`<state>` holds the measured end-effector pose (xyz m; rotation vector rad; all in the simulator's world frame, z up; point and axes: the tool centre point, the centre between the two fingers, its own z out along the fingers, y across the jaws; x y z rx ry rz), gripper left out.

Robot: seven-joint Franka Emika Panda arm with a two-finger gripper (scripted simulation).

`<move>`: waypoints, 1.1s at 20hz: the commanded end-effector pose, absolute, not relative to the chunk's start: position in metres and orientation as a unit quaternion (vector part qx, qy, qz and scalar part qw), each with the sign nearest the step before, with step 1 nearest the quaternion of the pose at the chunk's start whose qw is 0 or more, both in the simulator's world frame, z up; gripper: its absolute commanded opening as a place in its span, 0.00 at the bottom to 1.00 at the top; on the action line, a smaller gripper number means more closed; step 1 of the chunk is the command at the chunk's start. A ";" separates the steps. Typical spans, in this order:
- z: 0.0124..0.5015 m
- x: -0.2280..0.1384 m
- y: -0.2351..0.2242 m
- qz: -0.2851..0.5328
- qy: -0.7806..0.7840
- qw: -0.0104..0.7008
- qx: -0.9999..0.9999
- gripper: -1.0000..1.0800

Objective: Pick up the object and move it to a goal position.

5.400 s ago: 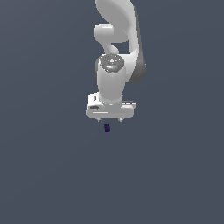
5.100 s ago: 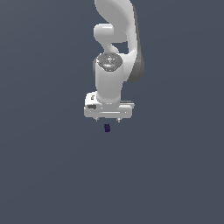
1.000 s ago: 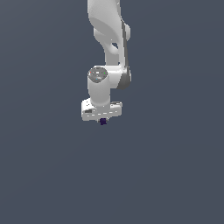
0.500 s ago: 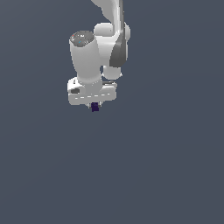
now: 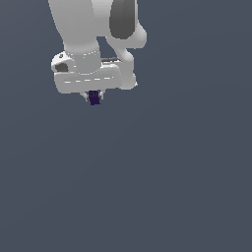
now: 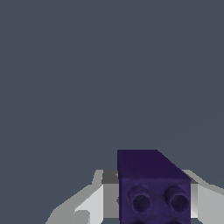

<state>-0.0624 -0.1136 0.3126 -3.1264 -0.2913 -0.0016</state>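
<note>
Tiny dark purple studded block (image 5: pixel 94 98) pinched between short fingers of white gripper (image 5: pixel 93 95), hanging just below white palm. Fingers clamped on block. Carry step: hold squeeze constant, move smoothly, avoid jerks; goal marker not visible.

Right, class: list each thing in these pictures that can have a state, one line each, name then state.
gripper: shut on the block, carried high in the exterior view.
dark purple block: held between the fingers, studs facing the wrist camera, resting on nothing visible.
arm: reaching down from the top of the exterior view.
</note>
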 end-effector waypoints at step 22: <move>0.491 -0.067 -0.168 0.000 -0.093 0.000 -0.996 0.00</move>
